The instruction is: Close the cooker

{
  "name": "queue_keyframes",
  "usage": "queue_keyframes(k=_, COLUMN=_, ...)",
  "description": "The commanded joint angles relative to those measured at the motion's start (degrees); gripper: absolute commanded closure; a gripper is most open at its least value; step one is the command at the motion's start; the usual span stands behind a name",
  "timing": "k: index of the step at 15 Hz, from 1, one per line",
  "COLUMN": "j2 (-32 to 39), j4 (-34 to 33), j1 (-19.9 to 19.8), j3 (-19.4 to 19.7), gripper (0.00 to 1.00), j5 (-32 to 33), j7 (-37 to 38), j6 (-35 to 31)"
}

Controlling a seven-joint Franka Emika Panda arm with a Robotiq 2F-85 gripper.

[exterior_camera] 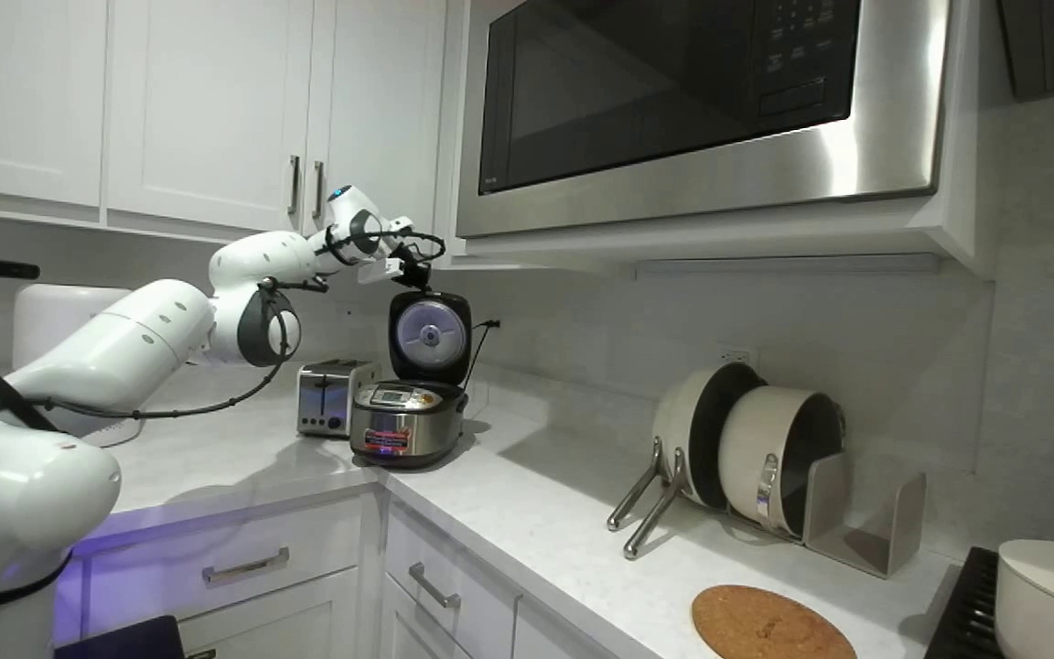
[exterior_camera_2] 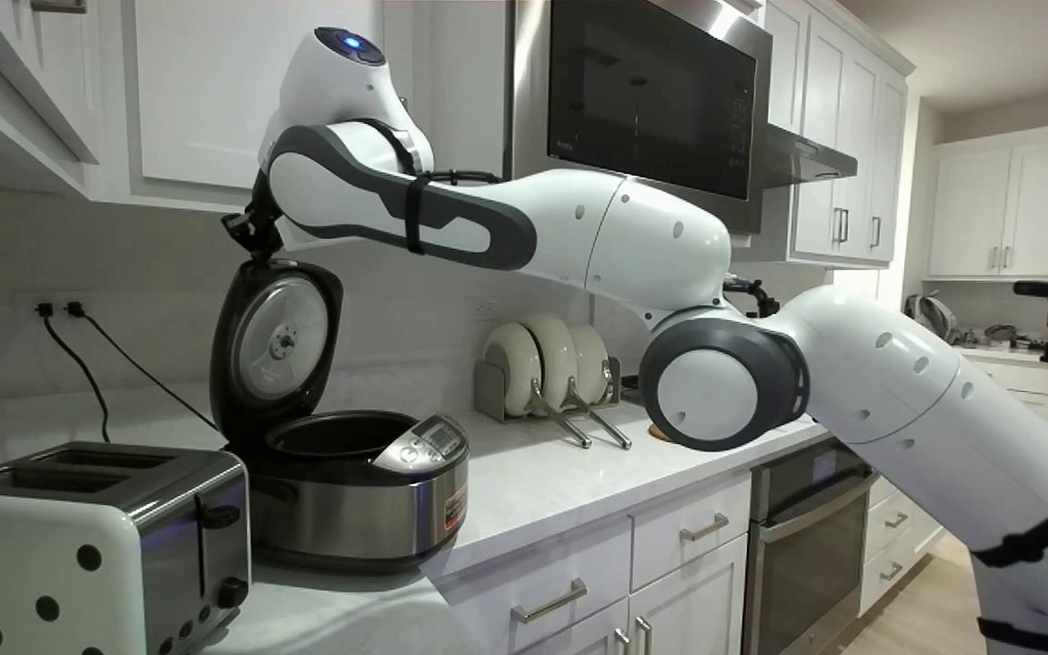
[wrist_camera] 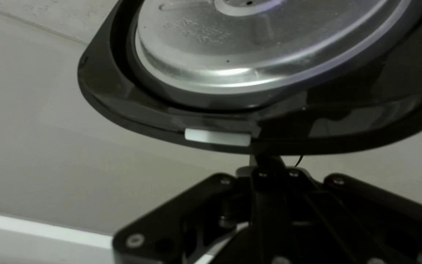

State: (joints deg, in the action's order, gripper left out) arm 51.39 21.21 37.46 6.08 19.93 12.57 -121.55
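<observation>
Above the round silver-bodied rice cooker [exterior_camera_2: 351, 518], the black two-fingered claw [wrist_camera: 268, 163], fingers together, stands at the raised dark lid [exterior_camera_2: 280, 338]; tips blur against its rim, any hold unclear.

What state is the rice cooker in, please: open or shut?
The rice cooker is open: its lid stands raised, the silvery inside showing in both exterior views and the dark opening uncovered.

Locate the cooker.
In both exterior views, the cooker stands on the counter immediately right of the toaster, its raised lid just below the pincer.

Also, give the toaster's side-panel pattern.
Black dots on white: toaster side panel, clearest in an exterior view.
</observation>
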Motion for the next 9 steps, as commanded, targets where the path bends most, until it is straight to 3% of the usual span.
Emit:
queue_keyframes(k=1, j2=-1.1, j4=0.4, j1=0.6, j3=1.2, gripper=1.0, j5=-0.5, j7=-1.1, j6=3.4)
queue_keyframes(k=9, j2=-2.5, j4=0.6, j1=1.5, j3=2.2, gripper=1.0, j5=0.4, j7=-1.8, j6=9.1)
